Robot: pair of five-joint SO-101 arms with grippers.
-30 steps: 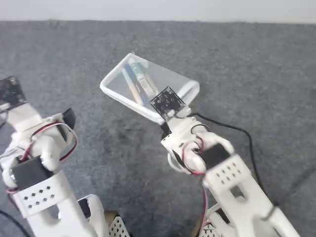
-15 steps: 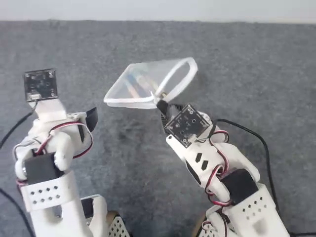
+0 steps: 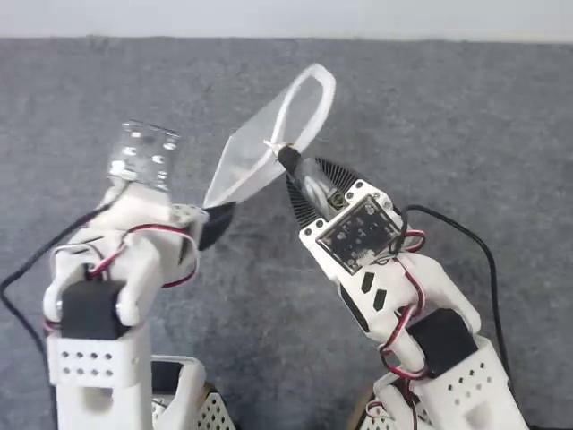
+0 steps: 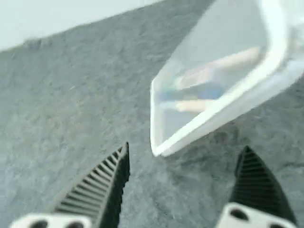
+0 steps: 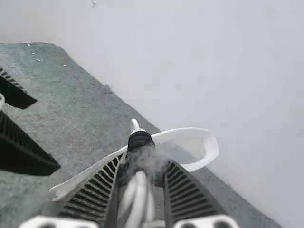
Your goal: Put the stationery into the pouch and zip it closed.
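Note:
The clear pouch [image 3: 269, 143] with a white rim hangs tilted in the air above the grey carpet. My right gripper [image 3: 288, 163] is shut on its zipper edge, and in the right wrist view this gripper [image 5: 141, 156] pinches a dark pull with the white rim [image 5: 194, 142] looping behind it. Pens [image 4: 209, 80] lie inside the pouch [image 4: 228, 66] in the left wrist view. My left gripper [image 4: 183, 175] is open just below the pouch's lower corner, nothing between its fingers. In the high view it [image 3: 213, 224] sits left of and under the pouch.
Grey carpet [image 3: 466, 116] covers the whole work surface, with a pale wall [image 3: 286, 18] along the far edge. A black cable [image 3: 474, 251] runs beside the right arm. The left gripper's black fingers [image 5: 19, 147] show at the side of the right wrist view.
The right arm has lifted the pouch off the carpet and tipped it up on edge. The left arm has swung in toward the pouch's lower corner.

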